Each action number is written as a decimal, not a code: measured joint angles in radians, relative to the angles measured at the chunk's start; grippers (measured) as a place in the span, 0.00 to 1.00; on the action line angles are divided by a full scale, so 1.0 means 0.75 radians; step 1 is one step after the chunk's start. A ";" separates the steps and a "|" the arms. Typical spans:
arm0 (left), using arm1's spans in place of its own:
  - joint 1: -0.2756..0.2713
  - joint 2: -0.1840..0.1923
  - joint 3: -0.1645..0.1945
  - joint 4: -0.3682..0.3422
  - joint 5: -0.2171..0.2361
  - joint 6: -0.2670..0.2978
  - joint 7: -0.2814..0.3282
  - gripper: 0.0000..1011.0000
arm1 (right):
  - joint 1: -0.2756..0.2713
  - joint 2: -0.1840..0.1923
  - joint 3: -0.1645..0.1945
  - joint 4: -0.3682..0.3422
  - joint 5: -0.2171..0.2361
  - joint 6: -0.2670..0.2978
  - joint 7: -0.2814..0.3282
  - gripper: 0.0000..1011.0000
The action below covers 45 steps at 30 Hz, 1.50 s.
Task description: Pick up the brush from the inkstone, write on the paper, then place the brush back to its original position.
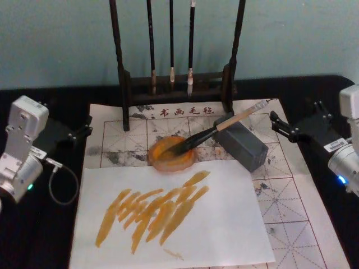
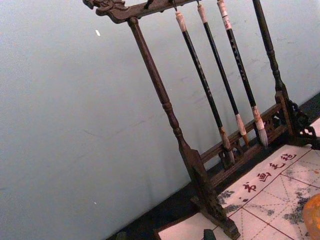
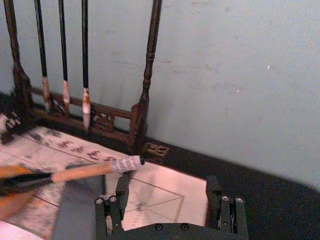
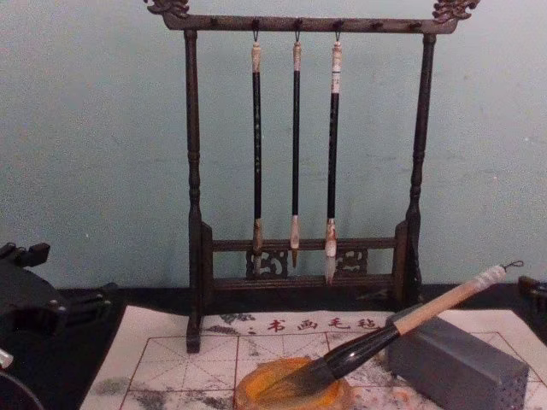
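On my left, above the black table [image 1: 39, 238], my left claw [image 1: 86, 128] hangs just beside the edge of the paper [image 1: 291, 193], fingers spread and holding nothing. The paper, with its red grid and grey smudges, lies flat on the table. A plain white sheet [image 1: 230, 224] lies over its near part and carries a cluster of slanting orange strokes.

Behind the sheet, at about the middle, the round orange inkstone [image 1: 162, 163] stands on the paper. The brush [image 1: 216, 131] lies tilted, its dark bristles down in the inkstone and its pale handle propped on the grey block [image 1: 249, 150] just to the right, with the handle's end pointing up and to the right. At the back stands the dark wooden rack [image 4: 192, 171], with three thin brushes [image 4: 296, 145] hanging from its top bar.

On the right, my right claw [image 1: 276, 124] hovers near the block and the end of the handle, touching neither. Its fingers [image 3: 121, 192] are parted and grip nothing.
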 joint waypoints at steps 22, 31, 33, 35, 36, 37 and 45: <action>0.000 0.000 0.000 0.000 0.000 0.000 0.000 0.99 | -0.052 -0.166 0.227 0.003 0.755 0.412 0.370 0.99; 0.000 0.000 0.000 0.000 0.000 0.000 0.000 0.99 | 0.020 -0.230 0.237 0.097 0.961 0.570 0.377 0.99; 0.000 0.000 0.000 0.000 0.000 0.000 0.000 0.99 | 0.038 -0.240 0.231 0.125 0.988 0.588 0.376 0.99; 0.000 0.000 0.000 0.000 0.000 0.000 0.000 0.99 | 0.057 -0.250 0.222 0.153 1.006 0.596 0.375 0.99; 0.000 0.000 0.000 0.000 0.000 0.000 0.000 0.99 | 0.064 -0.253 0.219 0.163 1.011 0.598 0.376 0.99; 0.000 0.000 0.000 0.000 0.000 0.000 0.000 0.99 | 0.073 -0.257 0.215 0.177 1.015 0.598 0.377 0.99; 0.000 0.000 0.000 0.000 0.000 0.000 0.000 0.99 | 0.143 -0.289 0.182 0.289 1.045 0.577 0.398 0.99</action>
